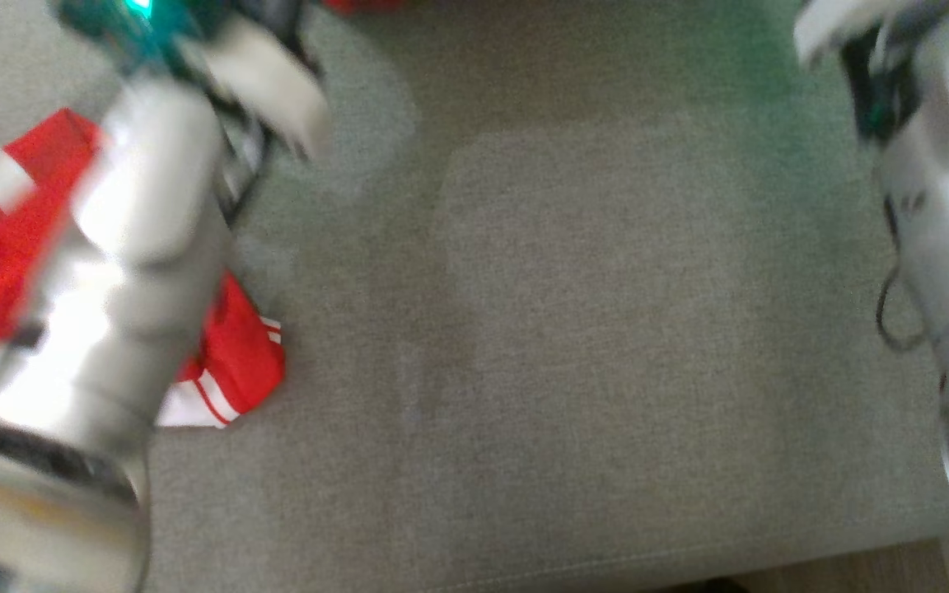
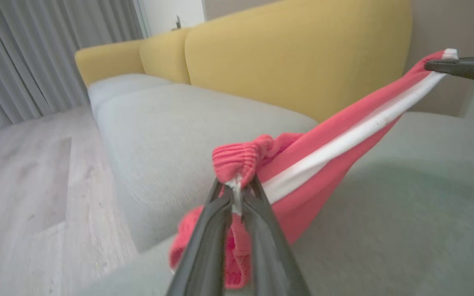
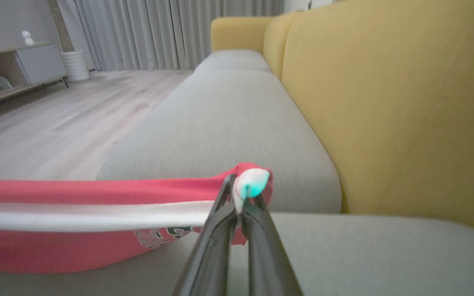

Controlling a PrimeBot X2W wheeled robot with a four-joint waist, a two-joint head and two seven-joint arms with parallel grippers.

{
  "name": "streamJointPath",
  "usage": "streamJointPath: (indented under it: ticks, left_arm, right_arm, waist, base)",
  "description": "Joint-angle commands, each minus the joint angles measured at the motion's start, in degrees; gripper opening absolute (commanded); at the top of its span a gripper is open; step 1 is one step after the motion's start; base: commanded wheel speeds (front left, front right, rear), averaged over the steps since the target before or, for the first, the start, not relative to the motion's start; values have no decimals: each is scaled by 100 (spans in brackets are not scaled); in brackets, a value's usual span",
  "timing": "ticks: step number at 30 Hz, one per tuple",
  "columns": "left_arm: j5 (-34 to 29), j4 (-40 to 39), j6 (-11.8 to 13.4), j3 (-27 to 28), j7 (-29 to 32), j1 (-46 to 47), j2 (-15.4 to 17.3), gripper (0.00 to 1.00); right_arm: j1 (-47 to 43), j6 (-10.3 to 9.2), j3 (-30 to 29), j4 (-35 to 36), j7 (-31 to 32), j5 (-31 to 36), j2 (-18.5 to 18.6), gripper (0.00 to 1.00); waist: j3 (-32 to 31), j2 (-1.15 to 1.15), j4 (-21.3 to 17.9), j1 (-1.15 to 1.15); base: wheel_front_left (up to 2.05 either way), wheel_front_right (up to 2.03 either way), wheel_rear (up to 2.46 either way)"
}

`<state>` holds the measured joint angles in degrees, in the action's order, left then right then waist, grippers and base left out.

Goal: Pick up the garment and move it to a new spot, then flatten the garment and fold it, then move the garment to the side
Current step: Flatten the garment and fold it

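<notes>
The garment (image 1: pixel 236 362) is red knit with white stripes. It is held stretched between my two grippers; another red and white garment lies bunched at the left of the grey seat cushion (image 1: pixel 606 329), partly under my pale left forearm (image 1: pixel 137 247). In the left wrist view my left gripper (image 2: pixel 237 189) is shut on a ribbed red edge of the garment (image 2: pixel 323 160). The cloth stretches up and right from there to my right gripper (image 2: pixel 434 65), which pinches the striped end. In the right wrist view my right gripper (image 3: pixel 241 193) is shut on a corner of the garment (image 3: pixel 76 191), which runs taut to the left just above the cushion.
The yellow backrest (image 3: pixel 385 102) rises behind the long grey seat (image 3: pixel 228 119). Wooden floor (image 2: pixel 23 185) lies off the seat's front edge (image 1: pixel 689 568). Grey curtains (image 3: pixel 159 33), a low cabinet (image 3: pixel 35 61) and a white ribbed pot (image 3: pixel 74 65) stand across the room. My right forearm (image 1: pixel 944 206) is at the right.
</notes>
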<state>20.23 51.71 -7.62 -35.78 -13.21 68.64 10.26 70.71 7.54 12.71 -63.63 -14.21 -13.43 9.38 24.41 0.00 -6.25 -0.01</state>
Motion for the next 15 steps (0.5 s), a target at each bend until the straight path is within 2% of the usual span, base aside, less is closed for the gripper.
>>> streamJointPath:
  ticks: [1, 7, 15]
  left_arm:
    - [204, -224, 16, -91, -62, -212, 222, 0]
    - [687, -764, 15, -958, -64, -1402, 454, 0]
    - [882, -1453, 25, -1446, 96, -2389, 663, 0]
  right_arm:
    - [-230, -5, 160, 55, -22, -162, 39, 0]
    - [-1157, -5, 976, 101, 827, -879, 454, 0]
    - [-2167, -5, 1924, 1054, 2404, -2177, 1378, 0]
  waist:
    - [-182, 0, 60, 1]
    - [-586, 0, 97, 1]
    - [-1081, 0, 23, 1]
  base:
    - [0, 0, 0]
    - [0, 0, 0]
    - [0, 0, 0]
